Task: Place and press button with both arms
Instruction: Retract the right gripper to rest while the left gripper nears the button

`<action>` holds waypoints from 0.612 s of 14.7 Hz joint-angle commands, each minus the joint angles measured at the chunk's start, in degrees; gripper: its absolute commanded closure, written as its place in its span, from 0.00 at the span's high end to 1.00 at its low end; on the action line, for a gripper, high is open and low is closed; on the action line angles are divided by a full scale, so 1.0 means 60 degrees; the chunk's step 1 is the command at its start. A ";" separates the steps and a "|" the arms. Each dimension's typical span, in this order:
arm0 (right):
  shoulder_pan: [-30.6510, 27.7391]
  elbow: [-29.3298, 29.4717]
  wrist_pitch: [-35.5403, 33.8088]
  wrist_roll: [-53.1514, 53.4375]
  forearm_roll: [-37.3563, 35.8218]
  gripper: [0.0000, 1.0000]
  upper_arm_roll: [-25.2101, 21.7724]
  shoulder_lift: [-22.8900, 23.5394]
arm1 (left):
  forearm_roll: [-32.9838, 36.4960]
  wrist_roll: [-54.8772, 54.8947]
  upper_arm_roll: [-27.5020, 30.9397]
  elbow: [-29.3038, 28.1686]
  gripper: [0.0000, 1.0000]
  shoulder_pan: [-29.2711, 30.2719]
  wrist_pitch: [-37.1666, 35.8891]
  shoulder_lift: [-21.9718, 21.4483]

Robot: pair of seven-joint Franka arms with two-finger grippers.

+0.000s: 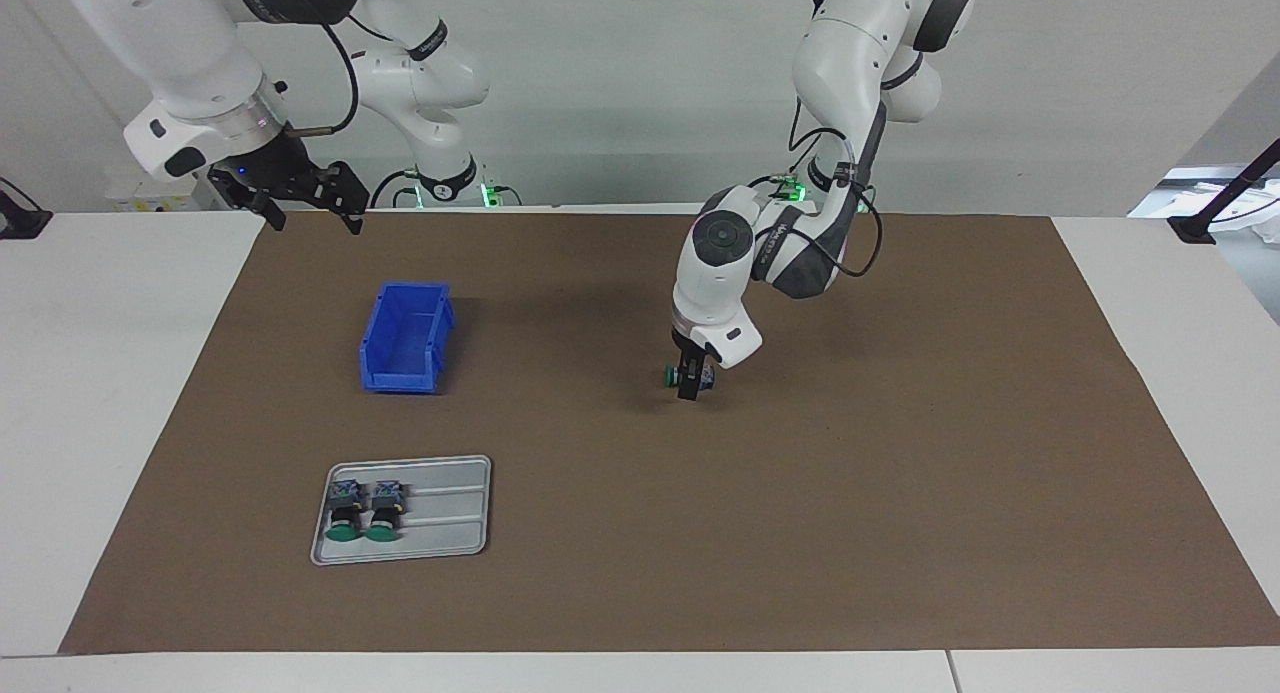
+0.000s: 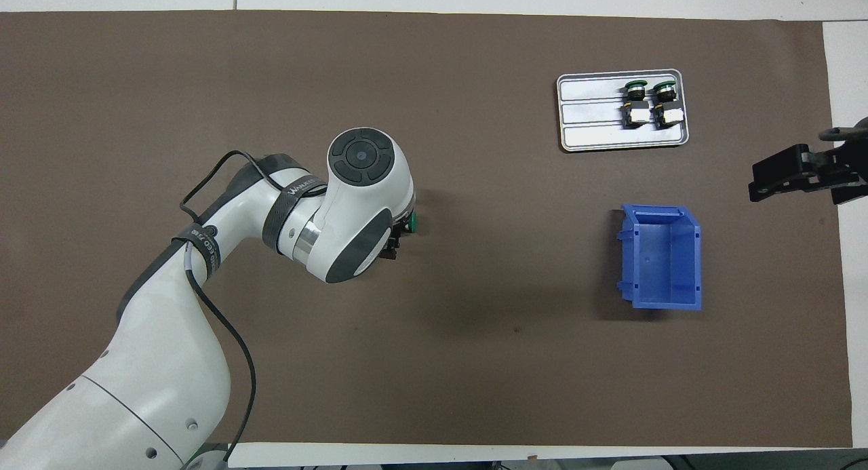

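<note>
Brown tabletop (image 1: 900, 473): left pincer (image 1: 689, 378) is open at the button (image 1: 672, 375) low over it; set it down upright, gently. Right pincer (image 1: 305, 201) waits, spread.

Two glossy white jointed robot arms, the left arm (image 1: 850, 63) and the right arm (image 1: 190, 53), built of rounded shells with dark grey joint caps. A round dark grey cap (image 2: 361, 156) with raised segments closes the left wrist. Thin black cables (image 2: 224, 321) loop along the left forearm, tied by black printed bands. Each arm ends in a black two-finger gripper: left (image 1: 690, 378), right (image 1: 300, 195).
</note>
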 commanded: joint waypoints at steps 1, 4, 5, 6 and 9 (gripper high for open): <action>0.0185 -0.0325 0.0306 -0.0366 -0.0088 0.99 -0.0446 -0.0189 | 0.0112 -0.0294 0.0107 0.0119 0.99 -0.0188 0.0290 0.0312; 0.0185 -0.0355 0.0336 -0.0453 -0.0191 0.99 -0.0782 -0.0233 | 0.0112 -0.0528 0.0107 0.0104 0.83 -0.0174 0.0349 0.0327; 0.0156 -0.0369 0.0292 -0.0599 -0.0191 0.99 -0.0813 -0.0233 | 0.0112 -0.0543 0.0107 0.0075 0.75 -0.0188 0.0334 0.0327; 0.0112 -0.0427 0.0263 -0.0615 -0.0191 0.99 -0.0799 -0.0247 | 0.0083 -0.0543 0.0107 0.0060 0.66 -0.0189 0.0320 0.0327; -0.0078 -0.0487 0.0219 -0.0586 -0.0031 0.99 -0.0784 -0.0321 | 0.0053 -0.0558 0.0107 0.0104 0.45 -0.0174 0.0203 0.0327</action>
